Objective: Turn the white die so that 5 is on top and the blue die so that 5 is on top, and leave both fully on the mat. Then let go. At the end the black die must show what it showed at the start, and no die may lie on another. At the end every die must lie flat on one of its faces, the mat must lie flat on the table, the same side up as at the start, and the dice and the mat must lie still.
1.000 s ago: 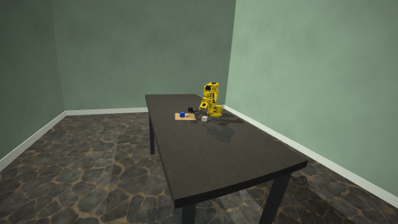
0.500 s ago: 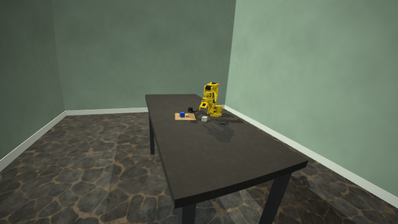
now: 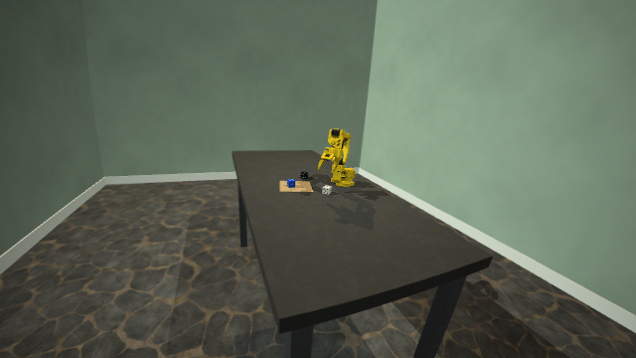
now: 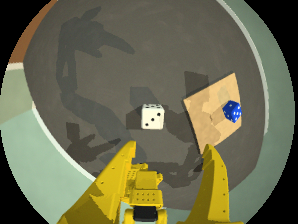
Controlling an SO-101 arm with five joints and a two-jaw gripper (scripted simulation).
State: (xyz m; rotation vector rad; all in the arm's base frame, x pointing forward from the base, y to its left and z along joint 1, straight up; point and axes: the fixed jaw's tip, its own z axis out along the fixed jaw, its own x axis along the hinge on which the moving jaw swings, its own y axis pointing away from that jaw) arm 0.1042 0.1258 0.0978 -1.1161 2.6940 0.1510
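Now the end effector (image 4: 168, 163) hangs part-open and empty above the white die (image 4: 153, 116). Best come down square — straddle it evenly, then carry it to the mat (image 4: 212, 111).

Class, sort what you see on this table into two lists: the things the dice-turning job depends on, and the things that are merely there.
Belongs to the job:
- white die, on the table, off the mat
- blue die, on the mat
- mat
- black die, must keep its face
- gripper, open, holding nothing

Merely there:
- table
- stone floor
- green walls
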